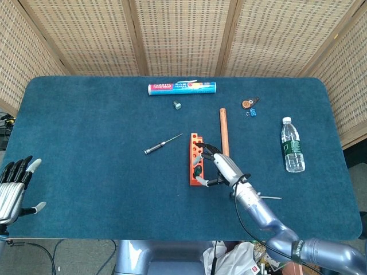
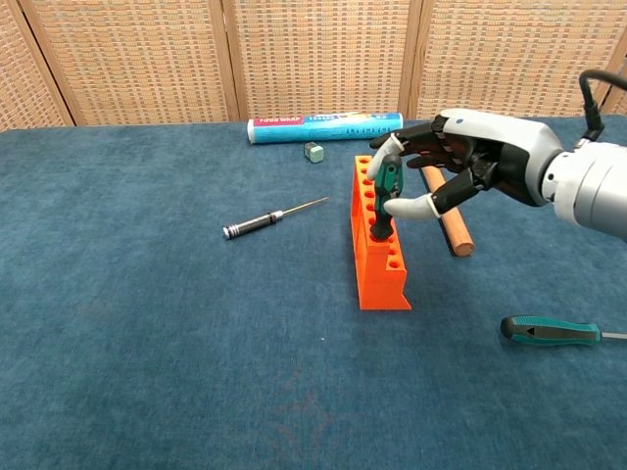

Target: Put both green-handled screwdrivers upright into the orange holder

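An orange holder point(image 2: 379, 262) point(image 1: 195, 169) stands mid-table. One green-handled screwdriver point(image 2: 385, 201) point(image 1: 198, 165) stands nearly upright in one of its holes. My right hand point(image 2: 470, 162) point(image 1: 225, 168) pinches that handle between thumb and a finger, the other fingers spread. The second green-handled screwdriver point(image 2: 551, 332) lies flat on the cloth at the right, partly hidden behind my right arm in the head view. My left hand point(image 1: 14, 186) hangs open at the table's left front edge, holding nothing.
A black-handled small screwdriver point(image 2: 271, 218) lies left of the holder. A wooden dowel point(image 2: 447, 220) lies just behind my right hand. A tube point(image 2: 324, 127) and a small cube point(image 2: 313, 151) sit at the back. A water bottle point(image 1: 292, 145) lies at the right.
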Available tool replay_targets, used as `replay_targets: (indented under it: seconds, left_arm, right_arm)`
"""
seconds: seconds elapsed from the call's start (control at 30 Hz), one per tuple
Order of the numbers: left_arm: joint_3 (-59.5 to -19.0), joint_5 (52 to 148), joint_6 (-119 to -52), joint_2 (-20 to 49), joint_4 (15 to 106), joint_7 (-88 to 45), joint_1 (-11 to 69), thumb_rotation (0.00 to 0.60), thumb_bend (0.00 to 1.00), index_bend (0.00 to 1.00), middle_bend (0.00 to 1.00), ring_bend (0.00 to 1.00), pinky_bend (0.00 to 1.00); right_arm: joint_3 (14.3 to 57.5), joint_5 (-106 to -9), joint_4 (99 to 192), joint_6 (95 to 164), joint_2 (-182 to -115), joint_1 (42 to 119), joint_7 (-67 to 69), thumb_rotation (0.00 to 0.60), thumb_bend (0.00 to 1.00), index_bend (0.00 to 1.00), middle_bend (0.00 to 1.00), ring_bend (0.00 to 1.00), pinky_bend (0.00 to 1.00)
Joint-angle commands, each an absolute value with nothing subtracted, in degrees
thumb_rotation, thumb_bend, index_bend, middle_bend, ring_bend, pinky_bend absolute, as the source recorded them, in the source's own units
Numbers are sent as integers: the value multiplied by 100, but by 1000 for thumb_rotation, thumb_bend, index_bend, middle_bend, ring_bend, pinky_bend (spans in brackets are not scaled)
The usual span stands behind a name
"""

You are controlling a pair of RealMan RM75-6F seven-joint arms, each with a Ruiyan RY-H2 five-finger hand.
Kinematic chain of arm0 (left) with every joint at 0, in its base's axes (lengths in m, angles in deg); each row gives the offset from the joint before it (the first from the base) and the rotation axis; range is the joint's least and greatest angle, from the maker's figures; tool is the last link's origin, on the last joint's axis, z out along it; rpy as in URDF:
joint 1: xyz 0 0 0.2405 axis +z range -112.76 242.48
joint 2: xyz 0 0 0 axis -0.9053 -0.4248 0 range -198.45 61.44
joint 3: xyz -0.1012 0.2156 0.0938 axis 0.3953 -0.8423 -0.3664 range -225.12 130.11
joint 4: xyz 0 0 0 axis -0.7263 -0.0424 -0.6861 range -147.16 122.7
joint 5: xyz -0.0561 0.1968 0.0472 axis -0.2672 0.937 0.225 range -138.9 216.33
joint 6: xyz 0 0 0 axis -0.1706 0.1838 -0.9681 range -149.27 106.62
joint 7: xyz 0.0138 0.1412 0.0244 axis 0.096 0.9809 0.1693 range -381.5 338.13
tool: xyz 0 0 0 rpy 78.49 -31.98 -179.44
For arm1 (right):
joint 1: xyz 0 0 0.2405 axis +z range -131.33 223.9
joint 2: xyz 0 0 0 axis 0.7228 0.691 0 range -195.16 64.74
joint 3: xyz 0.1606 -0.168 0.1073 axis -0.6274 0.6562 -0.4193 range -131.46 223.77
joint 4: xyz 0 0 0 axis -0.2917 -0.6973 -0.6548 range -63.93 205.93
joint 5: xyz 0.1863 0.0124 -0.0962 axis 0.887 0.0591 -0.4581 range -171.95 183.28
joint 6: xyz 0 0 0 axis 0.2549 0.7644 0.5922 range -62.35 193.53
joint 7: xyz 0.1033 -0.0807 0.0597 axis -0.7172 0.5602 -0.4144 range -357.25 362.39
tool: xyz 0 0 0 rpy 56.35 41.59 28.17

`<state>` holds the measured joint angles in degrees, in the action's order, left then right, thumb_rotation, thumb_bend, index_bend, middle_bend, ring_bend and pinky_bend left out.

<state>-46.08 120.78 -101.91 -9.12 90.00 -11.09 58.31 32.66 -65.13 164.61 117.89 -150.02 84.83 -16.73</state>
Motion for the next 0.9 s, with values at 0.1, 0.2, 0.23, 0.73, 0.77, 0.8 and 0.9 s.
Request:
replay_targets:
  seconds: [0.1, 0.2, 0.23, 0.73, 0.77, 0.8, 0.9]
  left_arm:
    - [-4614, 12090, -10207, -913, 9000, -1112, 5838, 600, 0, 0, 0, 0, 0]
    - [-4615, 12089, -10210, -917, 8998, -1121, 5839, 600, 0, 0, 0, 0, 0]
    - [-4614, 12089, -10211, -918, 8997, -1123, 5839, 600, 0, 0, 0, 0, 0]
    - [-4631, 12157, -10256, -987, 8999, -1235, 5860, 600, 0, 0, 0, 0, 0]
    - [-4637, 12173, -10262, -992, 8999, -1247, 5863, 600, 0, 0, 0, 0, 0]
    - [-4648, 12203, -10277, -998, 8998, -1267, 5872, 600, 0, 0, 0, 0, 0]
    - [-4667, 12269, -10322, -1023, 9002, -1321, 5894, 600, 0, 0, 0, 0, 0]
  right_arm:
    - [3276, -6558, 16467, 11781, -14980, 8476, -1710, 600, 227, 366, 74, 0, 0]
    - [3266, -6584, 16509, 11817, -14959, 8457, -1738, 600, 226, 363, 75, 0, 0]
    - [3262, -6601, 16540, 11840, -14939, 8443, -1754, 600, 225, 358, 75, 0, 0]
    - [3480, -6718, 17158, 12540, -13791, 7836, -951, 600, 187, 309, 11, 0, 0]
    - [3543, -6643, 17174, 12532, -13725, 7791, -816, 600, 188, 309, 3, 0, 0]
    - [3647, -6531, 17205, 12516, -13643, 7726, -606, 600, 188, 309, 0, 0, 0]
    - [3880, -6350, 17225, 12497, -13580, 7616, -153, 600, 187, 309, 0, 0, 0]
